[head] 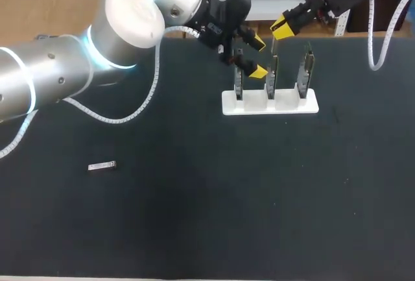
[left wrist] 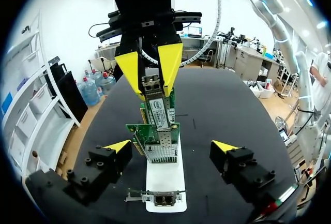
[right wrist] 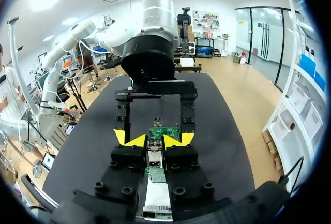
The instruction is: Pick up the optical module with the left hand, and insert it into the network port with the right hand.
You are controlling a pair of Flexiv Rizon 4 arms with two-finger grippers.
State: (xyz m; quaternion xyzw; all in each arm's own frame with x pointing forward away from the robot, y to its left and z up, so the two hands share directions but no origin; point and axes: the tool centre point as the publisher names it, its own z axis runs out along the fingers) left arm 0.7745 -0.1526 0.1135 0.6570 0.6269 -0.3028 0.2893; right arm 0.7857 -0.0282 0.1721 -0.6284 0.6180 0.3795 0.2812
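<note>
My right gripper (right wrist: pixel 154 140) is shut on a small silver optical module (right wrist: pixel 154 154), seen from the other side in the left wrist view as the optical module (left wrist: pixel 151 85). It holds the module at the top end of the middle network card (left wrist: pixel 159 131), which stands upright in a white holder (head: pixel 269 104). I cannot tell how deep the module sits in the port. In the head view the right gripper (head: pixel 280 29) hangs above that card. My left gripper (head: pixel 259 57) stands wide open beside the cards, and its fingers (left wrist: pixel 118 147) flank the card without touching it.
The holder carries three upright cards: left (head: pixel 238 83), middle (head: pixel 272 76) and right (head: pixel 305 73). A second small silver module (head: pixel 102 165) lies flat on the black table at the front left. My left arm (head: pixel 78 67) crosses the back left.
</note>
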